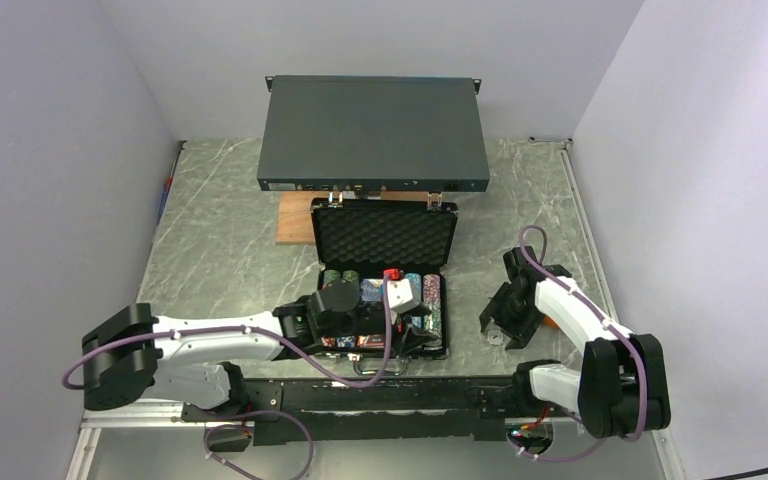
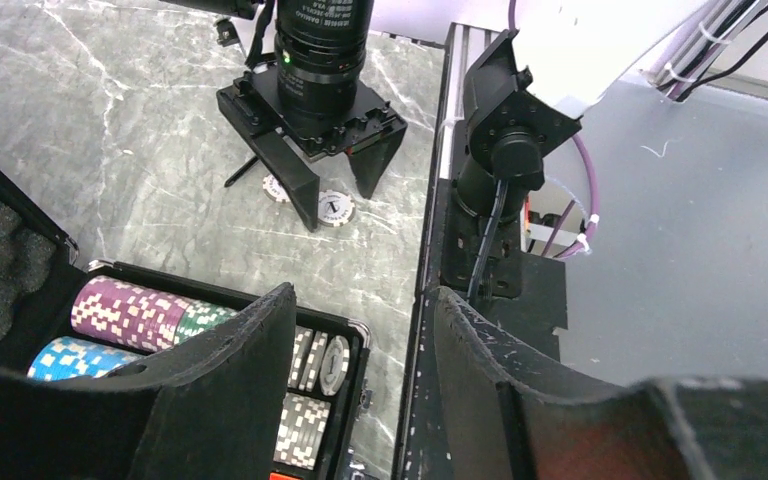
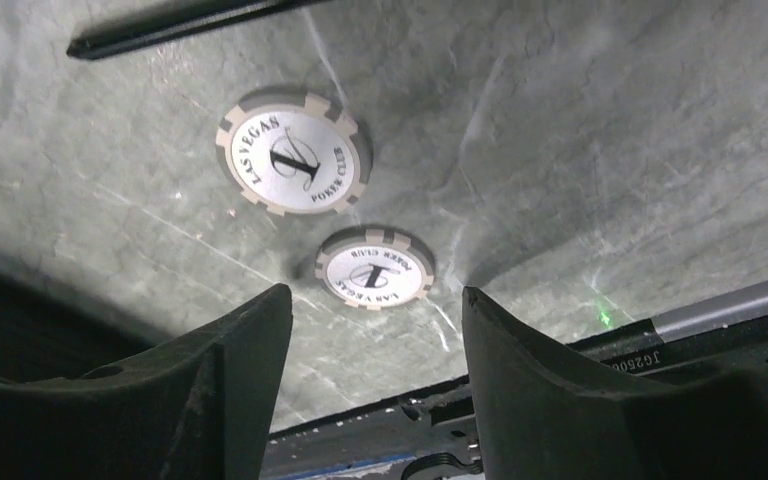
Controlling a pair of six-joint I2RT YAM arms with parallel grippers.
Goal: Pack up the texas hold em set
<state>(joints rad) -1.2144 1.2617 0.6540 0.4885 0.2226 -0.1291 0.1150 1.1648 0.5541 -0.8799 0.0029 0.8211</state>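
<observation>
We see the right gripper (image 3: pixel 372 300), jaws wide and empty, over two grey-and-white round poker chips (image 3: pixel 293 152) (image 3: pixel 373 268) on the grey marbled table (image 3: pixel 610 120); the left gripper (image 2: pixel 360 300), jaws apart and holding nothing, hangs above the open black foam-lined briefcase (image 1: pixel 384 238), at 9 o'clock from the chips

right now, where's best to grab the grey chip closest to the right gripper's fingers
By its rim, pinching opposite edges, coming straight down from above. The chip lies flat on the table, so only its thin edge is grippable. The right gripper hangs open over it, and the second chip sits apart.
</observation>
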